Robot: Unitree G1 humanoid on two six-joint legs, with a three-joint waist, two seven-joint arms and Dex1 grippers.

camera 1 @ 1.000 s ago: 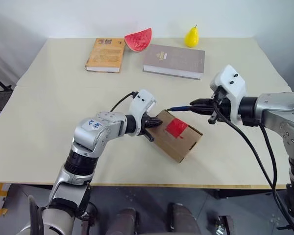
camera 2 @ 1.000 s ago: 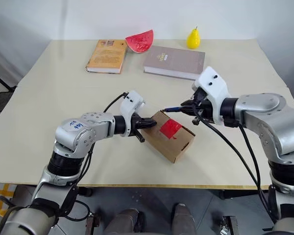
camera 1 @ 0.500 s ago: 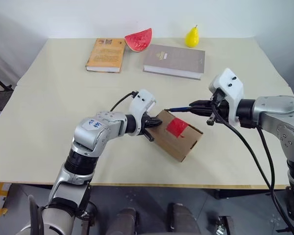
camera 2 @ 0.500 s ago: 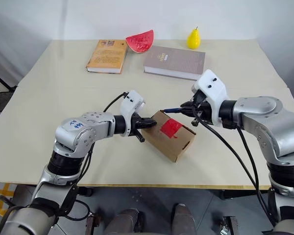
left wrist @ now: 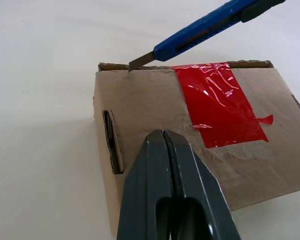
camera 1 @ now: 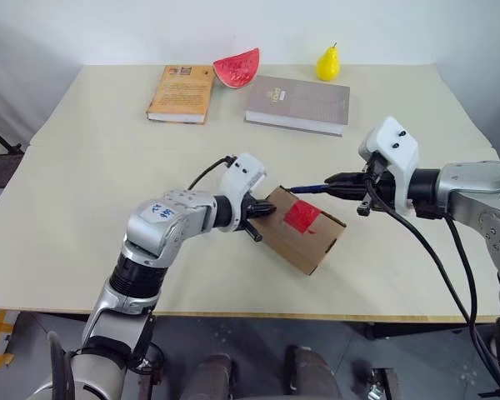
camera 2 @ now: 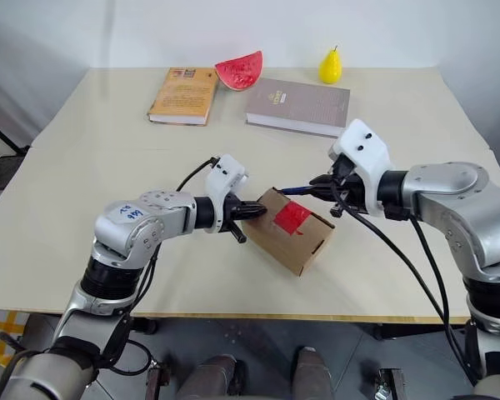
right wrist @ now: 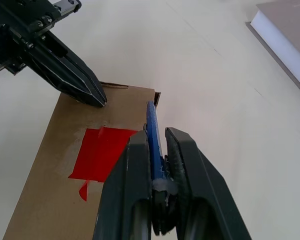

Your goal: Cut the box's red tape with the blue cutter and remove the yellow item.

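The box [camera 1: 310, 245], a small brown carton, lies at the table's front middle with the red tape [camera 1: 301, 217] across its top seam. My left gripper [camera 1: 267, 213] is shut, and its tips press on the box top [left wrist: 140, 107] beside the tape [left wrist: 220, 110]. My right gripper [camera 1: 342, 182] is shut on the blue cutter [camera 1: 310, 188]. It holds the cutter nearly level from the right. The cutter's [left wrist: 200, 31] bare blade tip touches the box's far top edge, left of the tape. The cutter [right wrist: 152, 131] lies clamped between my right fingers. The yellow item is in plain view.
At the back of the table [camera 1: 83, 175] lie an orange book [camera 1: 180, 92] and a grey book [camera 1: 297, 103]. A watermelon slice [camera 1: 236, 67] and a yellow pear [camera 1: 326, 62] lie behind them. Bare tabletop surrounds the box.
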